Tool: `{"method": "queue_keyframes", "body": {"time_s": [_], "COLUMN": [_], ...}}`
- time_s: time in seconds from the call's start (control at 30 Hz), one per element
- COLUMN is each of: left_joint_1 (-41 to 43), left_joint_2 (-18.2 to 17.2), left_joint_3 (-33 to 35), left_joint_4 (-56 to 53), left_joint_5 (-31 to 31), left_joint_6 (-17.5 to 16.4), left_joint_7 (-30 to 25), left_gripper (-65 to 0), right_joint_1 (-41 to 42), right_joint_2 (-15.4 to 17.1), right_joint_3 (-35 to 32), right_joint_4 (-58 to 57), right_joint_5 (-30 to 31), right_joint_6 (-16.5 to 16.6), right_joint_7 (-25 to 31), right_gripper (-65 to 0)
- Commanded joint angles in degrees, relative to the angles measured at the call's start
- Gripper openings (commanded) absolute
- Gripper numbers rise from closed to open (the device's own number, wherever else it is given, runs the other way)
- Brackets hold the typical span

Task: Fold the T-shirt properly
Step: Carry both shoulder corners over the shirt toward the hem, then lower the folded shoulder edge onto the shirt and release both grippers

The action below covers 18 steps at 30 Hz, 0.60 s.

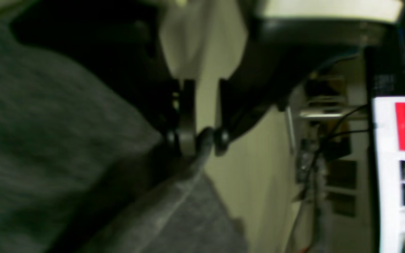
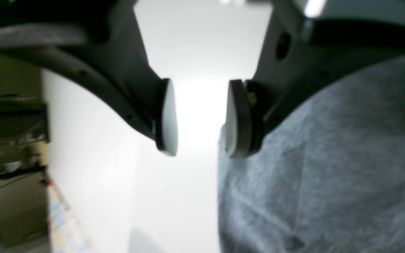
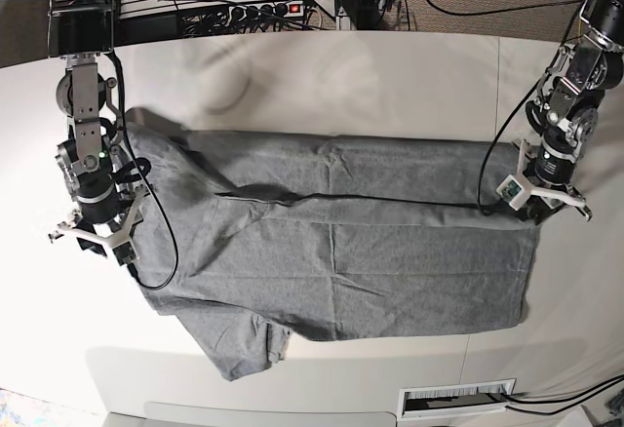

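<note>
The heather-grey T-shirt (image 3: 341,242) lies spread across the white table (image 3: 390,76), its far long edge folded over toward the middle. At the shirt's left side my right gripper (image 3: 90,240) stands open. In the right wrist view the right gripper (image 2: 199,151) shows bare table between its pads, and the T-shirt (image 2: 329,168) edge lies against one finger. My left gripper (image 3: 546,201) is at the shirt's right edge. In the left wrist view the left gripper (image 1: 204,140) has its jaws slightly parted, and a rolled hem of the T-shirt (image 1: 47,140) still sits between the tips.
A power strip (image 3: 258,10) and cables run along the table's far edge. A white vent grille (image 3: 456,400) sits below the front edge. A lit screen (image 1: 399,168) stands off to the side in the left wrist view. Bare table surrounds the shirt.
</note>
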Motion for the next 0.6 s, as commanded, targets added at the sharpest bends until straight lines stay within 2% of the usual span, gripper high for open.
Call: {"method": "queue_keyframes", "body": {"time_s": [0.0, 0.07, 0.13, 0.2, 0.3, 0.47, 0.5, 0.57], "left_joint_1": [-0.6, -0.2, 0.2, 0.7, 0.8, 0.8, 0.8, 0.7], "left_joint_2": [-1.1, -1.2, -1.0, -1.0, -1.0, -0.9, -0.9, -0.9], "left_joint_3": [-0.6, -0.6, -0.6, -0.6, -0.6, -0.6, -0.6, -0.6], "left_joint_4": [0.6, 0.6, 0.6, 0.6, 0.6, 1.3, 1.6, 2.1], "left_joint_5": [0.0, -0.3, -0.8, -1.9, -2.6, -4.1, -5.2, -7.1], "left_joint_6": [-0.3, -5.0, -10.7, -13.7, -13.9, -13.9, -14.0, -14.3], "left_joint_7": [-0.6, -0.3, 0.3, 0.7, 0.7, -1.2, -1.4, -1.5], "left_gripper": [-53.7, -52.9, -49.1, -45.5, -45.2, -45.5, -45.7, -48.3], "right_joint_1": [1.3, 1.3, 1.3, 1.3, 1.3, 1.3, 1.2, 1.0], "right_joint_2": [0.9, 0.8, 0.9, 0.9, 0.8, 0.5, 0.0, -0.7], "right_joint_3": [0.5, 0.5, 0.5, 0.5, 0.5, 0.5, 0.4, 0.4], "right_joint_4": [0.9, 1.0, 1.0, 1.0, 1.1, 1.2, 1.2, 1.2], "right_joint_5": [0.8, 3.2, 5.1, 6.7, 10.5, 20.6, 21.0, 21.7], "right_joint_6": [-0.8, -0.5, -0.3, -0.3, 0.9, 6.5, 7.4, 9.2], "right_joint_7": [-0.8, -4.4, -7.4, -9.6, -11.1, -12.2, -12.5, -12.7], "right_gripper": [-41.4, -41.4, -41.4, -41.4, -41.4, -41.5, -42.8, -50.0]}}
